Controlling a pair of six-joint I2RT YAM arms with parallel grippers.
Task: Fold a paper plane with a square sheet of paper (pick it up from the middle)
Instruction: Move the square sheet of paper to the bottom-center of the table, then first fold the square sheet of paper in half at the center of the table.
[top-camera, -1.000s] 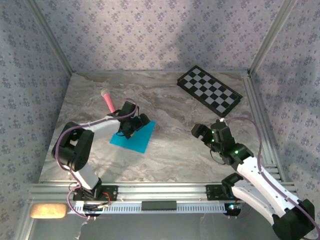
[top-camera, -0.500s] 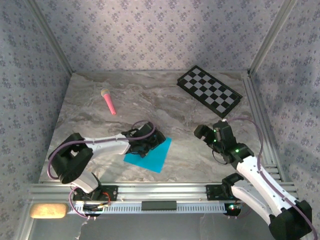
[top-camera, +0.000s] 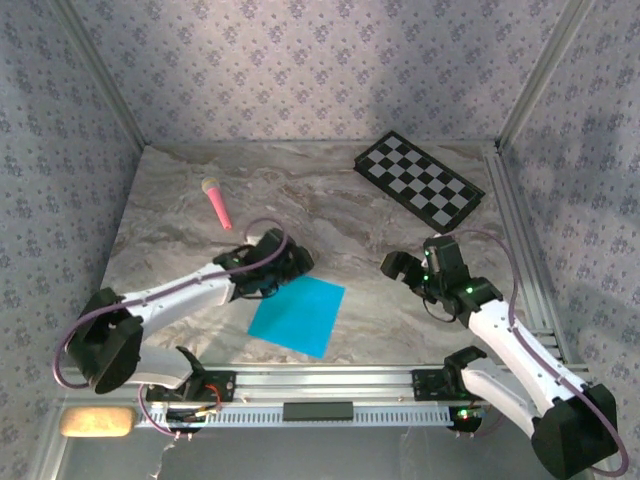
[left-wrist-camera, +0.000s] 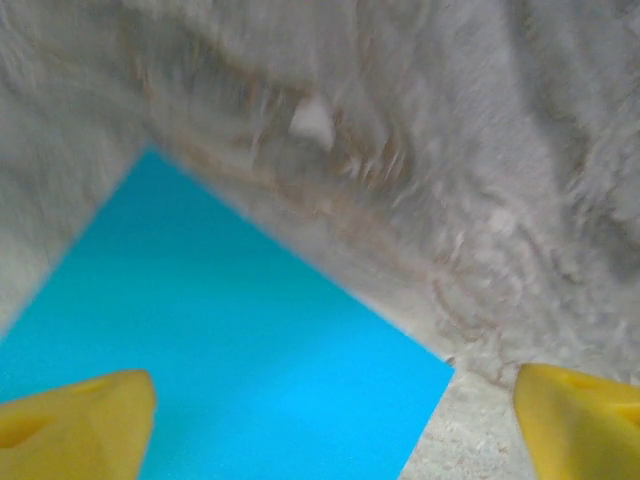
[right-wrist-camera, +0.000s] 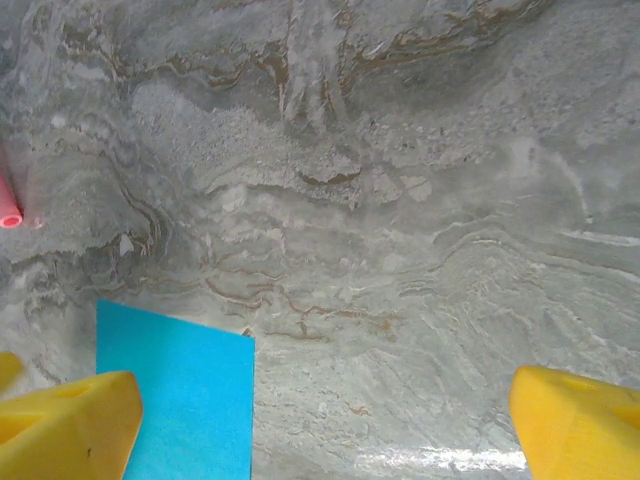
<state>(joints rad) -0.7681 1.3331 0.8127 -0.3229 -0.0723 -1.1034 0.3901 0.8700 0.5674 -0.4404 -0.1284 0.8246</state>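
Left gripper (top-camera: 275, 268) has its yellow fingertips (left-wrist-camera: 75, 420) spread wide with nothing between them. It now sits nearer me and to the right of the pink stick (top-camera: 217, 203); a second ago it hung just beside that stick's near end. Its wrist picture is blurred, but it does not touch the paper.

The square sheet of paper (top-camera: 297, 315) has slid with it. It lies flat and unfolded on the marble table (top-camera: 350, 230), farther from the pink stick than before and closer to the near rail. The gripper is over the sheet's corner that faces the pink stick, no longer over its middle.

The left arm has stretched out, with its elbow swung toward the near left. The right gripper (top-camera: 405, 268) is also spread wide and holds nothing. It stays well to the right of the pink stick, and its arm has barely shifted.

I count two arms, one blue sheet, one pink stick and one checkered board (top-camera: 418, 182).
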